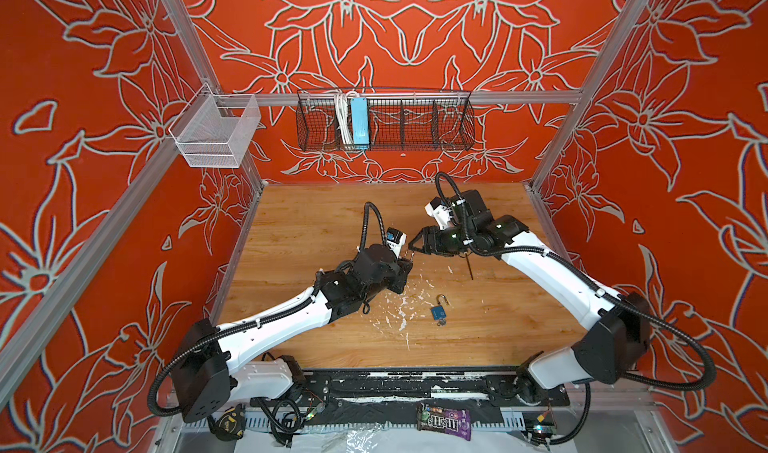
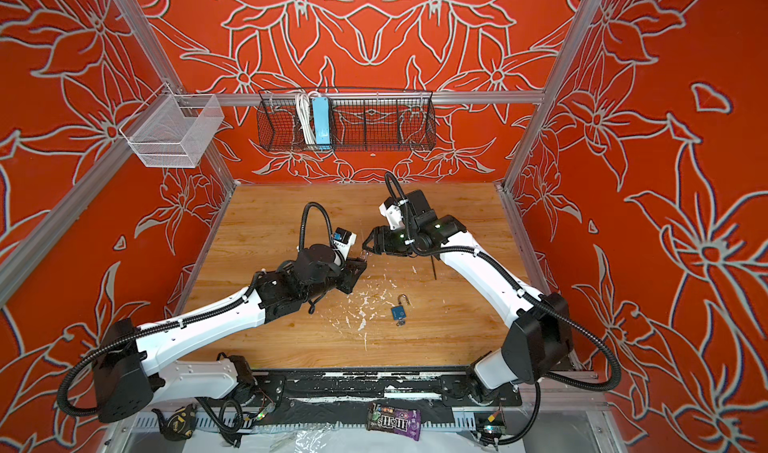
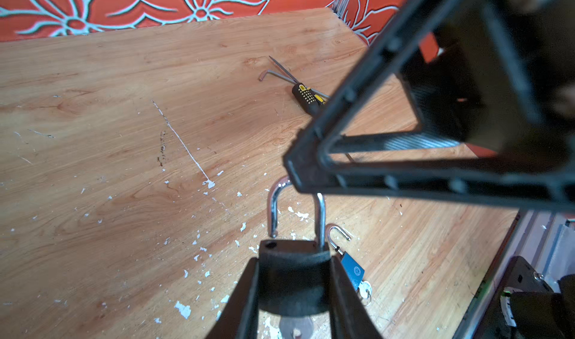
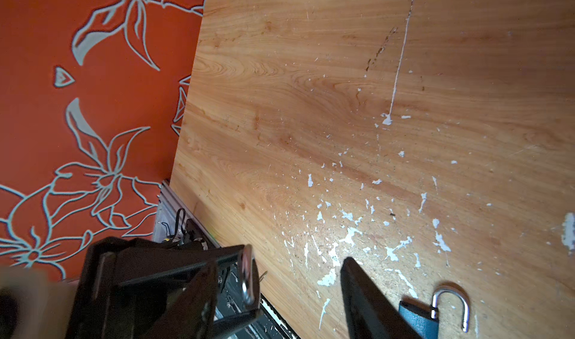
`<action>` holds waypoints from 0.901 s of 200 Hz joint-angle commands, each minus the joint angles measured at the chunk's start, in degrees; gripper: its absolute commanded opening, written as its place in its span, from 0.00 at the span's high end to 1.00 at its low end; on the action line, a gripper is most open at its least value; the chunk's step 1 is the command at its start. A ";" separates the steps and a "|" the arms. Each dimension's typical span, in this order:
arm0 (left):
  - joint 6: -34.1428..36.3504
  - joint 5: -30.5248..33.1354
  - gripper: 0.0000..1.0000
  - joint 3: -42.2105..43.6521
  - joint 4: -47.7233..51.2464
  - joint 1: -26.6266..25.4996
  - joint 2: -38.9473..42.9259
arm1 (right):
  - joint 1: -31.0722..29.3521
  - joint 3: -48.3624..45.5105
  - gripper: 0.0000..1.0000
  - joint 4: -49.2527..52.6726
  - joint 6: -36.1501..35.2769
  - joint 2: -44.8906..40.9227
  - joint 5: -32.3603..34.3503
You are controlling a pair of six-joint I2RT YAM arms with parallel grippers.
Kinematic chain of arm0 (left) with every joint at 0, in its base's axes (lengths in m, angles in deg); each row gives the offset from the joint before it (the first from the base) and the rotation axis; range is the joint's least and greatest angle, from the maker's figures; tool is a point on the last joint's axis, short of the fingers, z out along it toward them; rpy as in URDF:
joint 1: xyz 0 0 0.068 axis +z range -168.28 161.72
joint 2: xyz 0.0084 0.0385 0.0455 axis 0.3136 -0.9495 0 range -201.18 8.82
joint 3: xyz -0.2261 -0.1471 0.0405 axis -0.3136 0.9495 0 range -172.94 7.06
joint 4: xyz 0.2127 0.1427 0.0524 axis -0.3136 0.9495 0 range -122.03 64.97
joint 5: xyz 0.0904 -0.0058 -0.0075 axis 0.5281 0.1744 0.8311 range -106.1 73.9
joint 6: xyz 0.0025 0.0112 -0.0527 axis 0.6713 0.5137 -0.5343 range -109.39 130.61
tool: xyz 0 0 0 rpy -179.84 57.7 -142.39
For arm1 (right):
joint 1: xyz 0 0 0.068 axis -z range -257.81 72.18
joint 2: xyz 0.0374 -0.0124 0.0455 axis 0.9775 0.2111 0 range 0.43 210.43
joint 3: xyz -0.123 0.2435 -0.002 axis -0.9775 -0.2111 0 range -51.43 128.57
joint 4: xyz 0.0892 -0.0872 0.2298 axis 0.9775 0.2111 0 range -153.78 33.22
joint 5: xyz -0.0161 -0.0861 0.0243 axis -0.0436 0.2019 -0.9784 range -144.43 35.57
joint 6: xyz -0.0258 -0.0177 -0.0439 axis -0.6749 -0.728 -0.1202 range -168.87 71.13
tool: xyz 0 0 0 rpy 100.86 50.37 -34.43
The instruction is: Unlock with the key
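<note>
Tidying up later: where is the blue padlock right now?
In both top views the blue padlock lies flat on the wooden table, just right of centre, beside the white flecks.

Red walls [image 1: 415, 35] printed with pale outlined flowers close in the back and both sides in both top views. An aluminium frame bar [image 1: 523, 96] crosses the back wall. At upper left hangs a white mesh basket [image 1: 216, 135]. At upper centre a black wire basket [image 1: 415, 126] holds a blue power strip [image 1: 359, 124] and a white cable [image 1: 341, 118]. Below lies a wood-grain tabletop [image 1: 311, 218], flecked with white chips [image 1: 401, 313] near the frame's centre. The light is even.
</note>
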 commanded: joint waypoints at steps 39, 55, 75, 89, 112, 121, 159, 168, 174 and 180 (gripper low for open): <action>1.68 1.13 1.00 0.52 -1.44 0.22 1.94 | -0.61 4.60 0.35 5.36 -5.58 4.04 4.37; 1.75 0.95 1.00 0.58 -1.26 0.22 1.90 | -0.82 5.11 0.35 5.40 -6.15 4.55 3.92; 1.69 1.30 1.00 0.50 -0.86 0.22 1.75 | -1.26 5.39 0.34 5.12 -6.92 3.91 2.61; 1.57 1.31 1.00 0.60 -1.41 0.17 1.94 | -1.74 6.13 0.33 6.29 -7.65 3.76 4.91; 1.90 1.65 1.00 0.80 -2.04 0.21 1.83 | -1.68 8.34 0.33 9.28 -9.85 5.92 6.00; 2.19 1.66 1.00 0.85 -2.09 0.22 1.90 | -1.64 9.20 0.33 10.40 -10.48 6.76 6.30; 2.31 1.57 1.00 1.01 -1.73 0.24 2.41 | -0.99 10.74 0.33 13.75 -12.66 7.87 7.68; 2.27 1.69 1.00 1.26 -1.84 0.21 2.54 | -0.73 10.44 0.32 13.55 -12.70 7.64 7.25; 2.32 1.82 1.00 1.52 -2.15 0.22 2.72 | -0.57 10.34 0.32 13.65 -12.86 7.63 6.87; 2.32 1.87 1.00 1.63 -2.25 0.22 2.87 | -0.57 10.50 0.32 14.12 -13.02 7.74 6.58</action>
